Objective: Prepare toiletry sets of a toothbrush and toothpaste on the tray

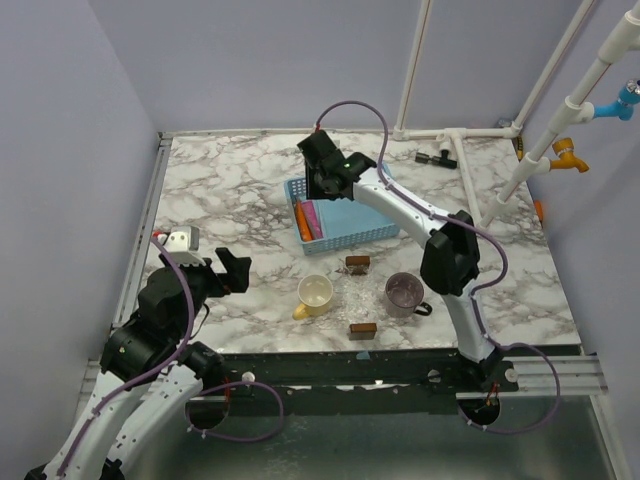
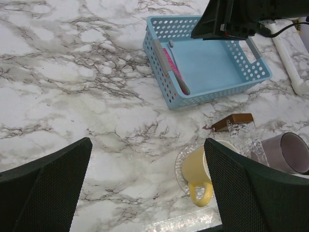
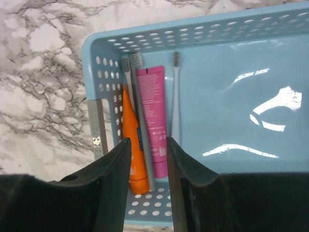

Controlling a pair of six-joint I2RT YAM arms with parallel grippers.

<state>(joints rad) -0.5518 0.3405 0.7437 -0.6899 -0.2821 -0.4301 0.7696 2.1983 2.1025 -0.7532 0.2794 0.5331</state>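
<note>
The blue perforated tray [image 3: 241,96] holds an orange toothpaste tube [image 3: 133,145] against its left wall. Beside that lie a grey toothbrush [image 3: 140,106], a pink toothpaste tube [image 3: 153,111] and a pale toothbrush [image 3: 175,96]. A third brush head [image 3: 126,65] shows above the orange tube. My right gripper [image 3: 148,145] hovers over the tray's left end [image 1: 322,185], open a little, nothing between its fingers. My left gripper [image 2: 147,188] is wide open above the near-left table [image 1: 232,270], far from the tray [image 1: 350,225].
A yellow mug [image 1: 315,293] on a clear glass saucer and a purple mug [image 1: 403,292] stand in front of the tray. Two brown blocks [image 1: 357,263] [image 1: 363,329] lie near them. White pipes [image 1: 455,140] run along the back right.
</note>
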